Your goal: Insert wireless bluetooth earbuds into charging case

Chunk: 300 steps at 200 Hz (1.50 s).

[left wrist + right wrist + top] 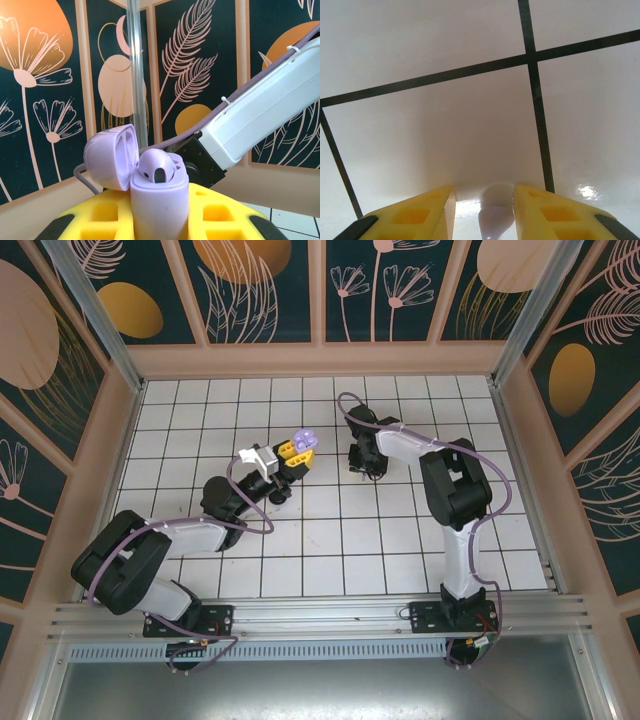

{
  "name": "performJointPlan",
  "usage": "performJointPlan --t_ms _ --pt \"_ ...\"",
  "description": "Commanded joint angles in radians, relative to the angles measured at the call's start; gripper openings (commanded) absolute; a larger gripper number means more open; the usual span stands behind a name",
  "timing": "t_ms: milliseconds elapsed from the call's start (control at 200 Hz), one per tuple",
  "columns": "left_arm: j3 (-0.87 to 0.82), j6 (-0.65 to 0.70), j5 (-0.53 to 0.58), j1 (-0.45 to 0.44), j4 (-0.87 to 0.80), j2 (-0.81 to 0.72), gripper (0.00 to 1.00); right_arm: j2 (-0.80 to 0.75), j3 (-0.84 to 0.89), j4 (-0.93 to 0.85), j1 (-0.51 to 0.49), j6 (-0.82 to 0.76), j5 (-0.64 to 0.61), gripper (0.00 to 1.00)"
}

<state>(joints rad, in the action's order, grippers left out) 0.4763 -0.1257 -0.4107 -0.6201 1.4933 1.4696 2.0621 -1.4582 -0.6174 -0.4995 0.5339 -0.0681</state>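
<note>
My left gripper (293, 453) is raised above the tiled table and shut on a lilac charging case (160, 210), which it holds upright between yellow fingers (227, 215). The lid (107, 157) hangs open to the left. One lilac earbud (156, 169) sits in the case. In the top view the case (302, 443) shows at the gripper's tip. My right gripper (366, 468) points down at the table, open. A second lilac earbud (496, 216) lies on the tile between its yellow fingers (420, 212), close to the right one. The black and pink earbuds are out of view.
The white tiled table (400, 540) is ringed by patterned walls (320, 290) and a metal rail (300, 615) at the near edge. My right arm's white link (270, 100) passes close behind the held case.
</note>
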Motion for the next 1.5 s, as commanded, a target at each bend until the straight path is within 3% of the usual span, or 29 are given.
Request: performJointPlan --t_ms 0,576,746,951,1496 --pt "-0.008 -0.015 -0.013 0.007 0.059 0.006 0.00 0.018 -0.016 -0.020 -0.023 0.003 -0.018 0.36" --pt "-0.010 -0.026 -0.013 0.008 0.074 0.010 0.00 -0.009 0.051 -0.015 -0.040 0.012 -0.030 0.35" --pt "-0.010 -0.027 -0.013 0.007 0.074 0.008 0.00 -0.017 0.050 -0.013 -0.042 0.002 -0.030 0.26" --pt "-0.008 -0.031 -0.014 0.007 0.073 0.003 0.00 -0.042 0.053 0.003 -0.042 -0.048 -0.032 0.22" --pt "-0.010 -0.025 -0.020 0.008 0.047 -0.016 0.00 -0.251 0.138 0.092 -0.062 -0.065 -0.038 0.20"
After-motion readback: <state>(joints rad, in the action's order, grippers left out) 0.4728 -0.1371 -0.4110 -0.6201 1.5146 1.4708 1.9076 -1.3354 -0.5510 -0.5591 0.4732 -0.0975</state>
